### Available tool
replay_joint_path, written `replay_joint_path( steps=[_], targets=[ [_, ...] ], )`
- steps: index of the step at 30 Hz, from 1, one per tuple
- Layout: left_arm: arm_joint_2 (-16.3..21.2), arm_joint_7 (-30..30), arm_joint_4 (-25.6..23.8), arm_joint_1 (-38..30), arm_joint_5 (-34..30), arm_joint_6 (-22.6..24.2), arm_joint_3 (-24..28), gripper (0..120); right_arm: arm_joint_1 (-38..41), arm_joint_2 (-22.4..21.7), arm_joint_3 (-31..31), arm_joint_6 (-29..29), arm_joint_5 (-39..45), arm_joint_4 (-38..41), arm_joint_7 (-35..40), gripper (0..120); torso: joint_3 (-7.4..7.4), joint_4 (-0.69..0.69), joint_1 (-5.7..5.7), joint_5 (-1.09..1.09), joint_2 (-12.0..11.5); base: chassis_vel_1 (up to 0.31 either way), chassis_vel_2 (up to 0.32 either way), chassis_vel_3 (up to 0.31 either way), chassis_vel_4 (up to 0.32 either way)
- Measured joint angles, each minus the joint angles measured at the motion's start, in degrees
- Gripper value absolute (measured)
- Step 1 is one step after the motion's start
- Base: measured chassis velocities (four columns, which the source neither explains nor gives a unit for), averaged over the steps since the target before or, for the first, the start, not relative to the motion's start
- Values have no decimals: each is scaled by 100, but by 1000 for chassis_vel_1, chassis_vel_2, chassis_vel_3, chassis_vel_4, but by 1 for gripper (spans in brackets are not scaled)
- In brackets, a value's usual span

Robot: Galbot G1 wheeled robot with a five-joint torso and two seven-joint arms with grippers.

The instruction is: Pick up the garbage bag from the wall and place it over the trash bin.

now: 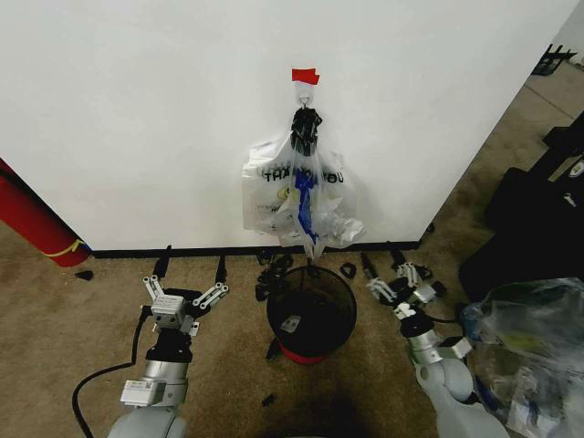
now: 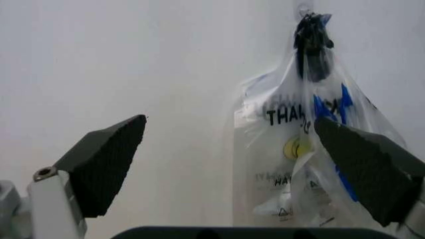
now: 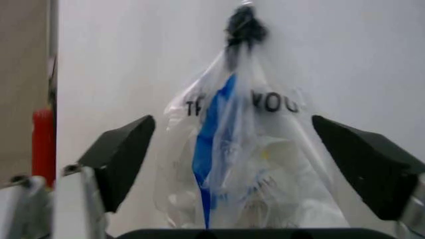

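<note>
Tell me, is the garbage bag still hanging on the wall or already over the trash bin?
Hanging. The garbage bag hangs from the hook on the wall, above the trash bin; both grippers are open.

Left gripper (image 1: 189,275): lower left of the head view, silver metal links, thin black fingertips.
Pads (image 2: 106,169): dark grey, wedge-shaped, fine-textured; one small screw on the white bracket.
Left arm cable: black.
Right gripper (image 1: 381,258): lower right, same silver and black.

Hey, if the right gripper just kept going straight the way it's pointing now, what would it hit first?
Most likely the garbage bag hanging on the wall: it sits centred between the open jaws of the right gripper. Depth is unclear, so it might graze the white bag behind.
</note>
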Motion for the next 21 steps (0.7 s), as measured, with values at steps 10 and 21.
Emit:
replay_joint_path(
  steps=[10, 21],
  targets=[
    [182, -21, 263, -228, -183, 9, -66, 100, 1474, -349, -1164, 226, -3057, -594, 1576, 100, 0, 1, 0, 0, 0, 0, 0, 0, 0],
    [364, -69, 557, -464, -428, 11, -198, 100, 2428, -79, -1335, 79, -5013, -1297, 1507, 100, 0, 0, 0, 0, 0, 0, 0, 0, 0]
  ],
)
